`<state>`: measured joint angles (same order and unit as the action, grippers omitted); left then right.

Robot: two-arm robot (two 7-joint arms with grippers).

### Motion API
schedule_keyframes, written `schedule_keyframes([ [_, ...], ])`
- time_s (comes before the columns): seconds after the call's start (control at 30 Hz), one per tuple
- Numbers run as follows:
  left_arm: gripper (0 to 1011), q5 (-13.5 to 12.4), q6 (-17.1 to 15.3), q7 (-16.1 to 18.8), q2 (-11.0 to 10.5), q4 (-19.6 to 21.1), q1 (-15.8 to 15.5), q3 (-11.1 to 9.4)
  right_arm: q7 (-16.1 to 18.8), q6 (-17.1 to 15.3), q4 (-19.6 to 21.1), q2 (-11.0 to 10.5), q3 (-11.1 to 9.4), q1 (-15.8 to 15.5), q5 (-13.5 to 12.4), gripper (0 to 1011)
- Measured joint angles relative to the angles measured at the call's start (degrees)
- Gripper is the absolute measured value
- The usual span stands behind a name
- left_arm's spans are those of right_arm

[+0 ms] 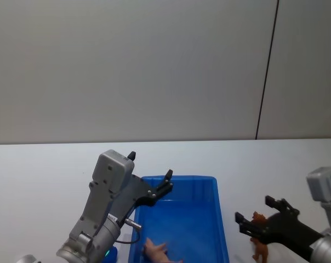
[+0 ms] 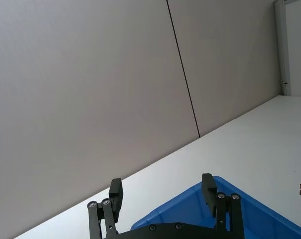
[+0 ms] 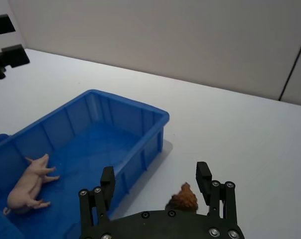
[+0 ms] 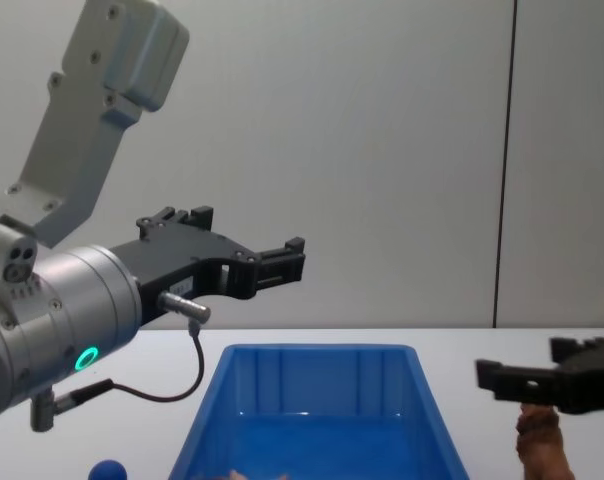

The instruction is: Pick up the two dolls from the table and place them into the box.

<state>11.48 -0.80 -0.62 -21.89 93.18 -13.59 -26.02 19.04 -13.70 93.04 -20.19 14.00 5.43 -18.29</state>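
On the white table (image 1: 45, 181), the blue doll (image 4: 109, 470) sits at about 8 o'clock from the box (image 1: 179, 189), just outside its left wall. The chest view catches just its ball-shaped top.

The left gripper (image 2: 162, 189) hangs in the air above the box's 10 o'clock corner, well above the rim as the chest view has it. Its fingers are spread wide with nothing between them, and they point out toward the grey wall (image 1: 154, 66).

The box stands at the middle of the table, open side up. A pink pig figurine (image 3: 28, 181) lies on its side on the box floor, near the 7 o'clock end.

The brown doll (image 3: 183, 199) stands upright on the table at about 4 o'clock from the box, near its right wall but apart from it.

The right gripper (image 3: 155, 179) comes in low from 5 o'clock. Its fingers are spread wide above the doll's shaggy head. The right wrist view shows a gap on both sides, and the doll is neither straddled nor clamped yet.
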Motion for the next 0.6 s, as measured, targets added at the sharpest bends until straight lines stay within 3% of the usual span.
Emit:
schedule_keyframes([
  [0.27, 1002, 0.0, 0.0, 0.0, 0.0, 0.0, 0.0, 0.0, -2.3, -2.1, 1.2, -1.6, -1.0, -2.2, -2.5, 1001],
  [0.6, 1001, 0.0, 0.0, 0.0, 0.0, 0.0, 0.0, 0.0, -2.7, -5.3, -0.9, -1.3, -1.2, -1.3, -4.2, 1001],
])
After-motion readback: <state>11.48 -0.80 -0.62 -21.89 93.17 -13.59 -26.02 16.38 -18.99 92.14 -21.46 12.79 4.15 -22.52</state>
